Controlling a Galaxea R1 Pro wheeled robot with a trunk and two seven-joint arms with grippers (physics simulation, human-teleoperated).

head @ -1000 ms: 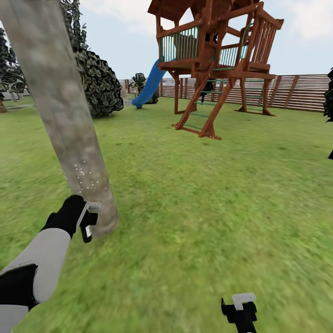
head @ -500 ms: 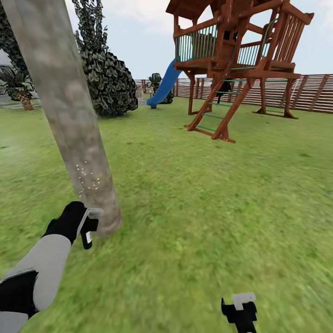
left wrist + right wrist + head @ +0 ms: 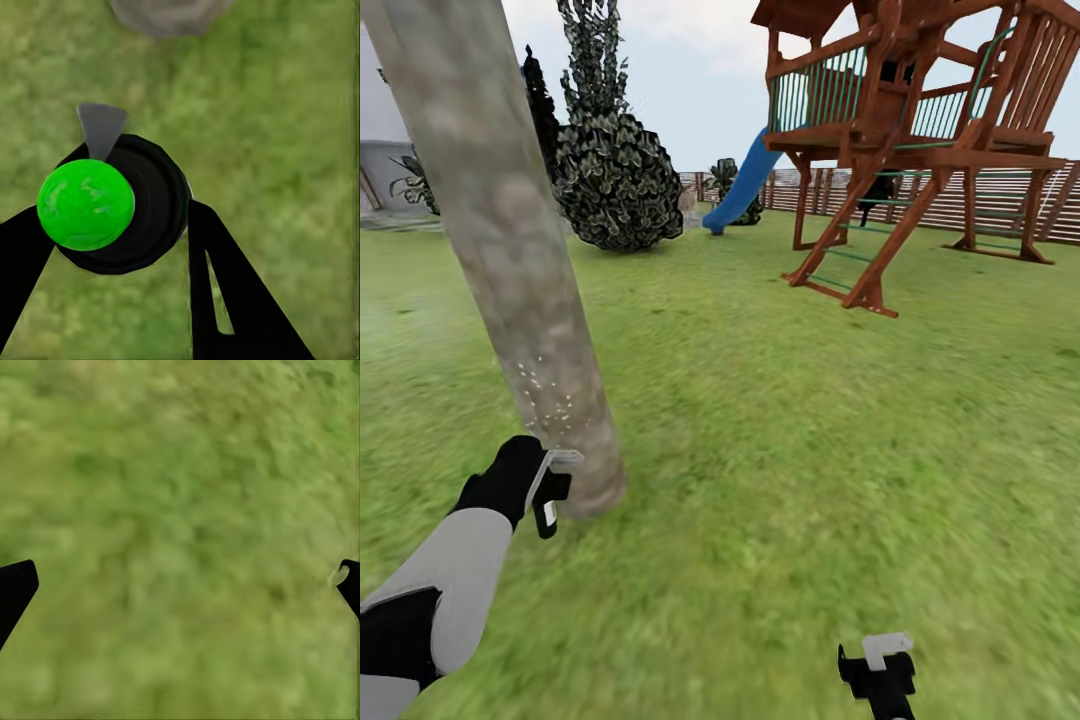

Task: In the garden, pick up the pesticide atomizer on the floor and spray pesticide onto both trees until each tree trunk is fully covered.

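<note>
our left gripper jaws pinch the pesticide atomizer, a rigid, smooth, probably light bottle, best held around its black body, close beside the tree trunk; the right gripper jaws are spread over grass.

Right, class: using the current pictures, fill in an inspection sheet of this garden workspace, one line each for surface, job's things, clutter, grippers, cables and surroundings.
Surface: green lawn, blurry grass, no slabs seen here.
Job's things: thick grey-brown tree trunk leaning, with pale speckles low down; pesticide atomizer with green ball top, held near the trunk's base.
Clutter: nothing seen.
Grippers: left gripper shut on the atomizer, fingers either side of its black body; right gripper open over bare grass, holding nothing.
Cables: nothing seen.
Surroundings: wooden play tower with blue slide, dark leafy bush, slatted fence, cloudy sky.
</note>
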